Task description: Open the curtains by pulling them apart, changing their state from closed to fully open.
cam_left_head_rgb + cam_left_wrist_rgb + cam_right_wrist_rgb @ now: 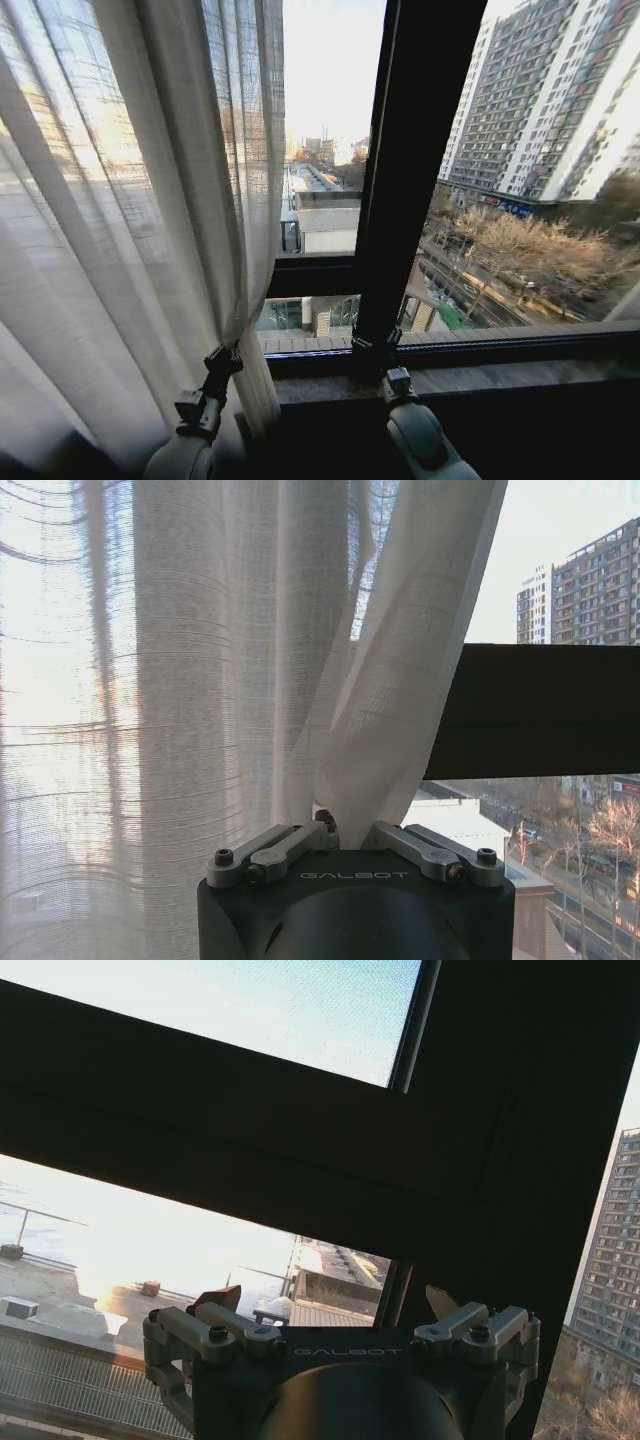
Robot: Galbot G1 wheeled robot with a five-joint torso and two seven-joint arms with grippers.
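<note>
Black window frame (pixel 405 170), sunlit high-rises (pixel 545 95)

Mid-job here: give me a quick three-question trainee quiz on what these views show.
1. True or false: the left gripper is shut on the curtain.
2. Which side of the window does the curtain cover in the head view? A) the robot's left B) the robot's right C) both sides
3. Fill in: the right gripper is open and holds ____, pointing at the window frame.

Key
1. True: fabric is pinched between its fingers.
2. A: glass right of the frame bar is bare.
3. Nothing.
</note>
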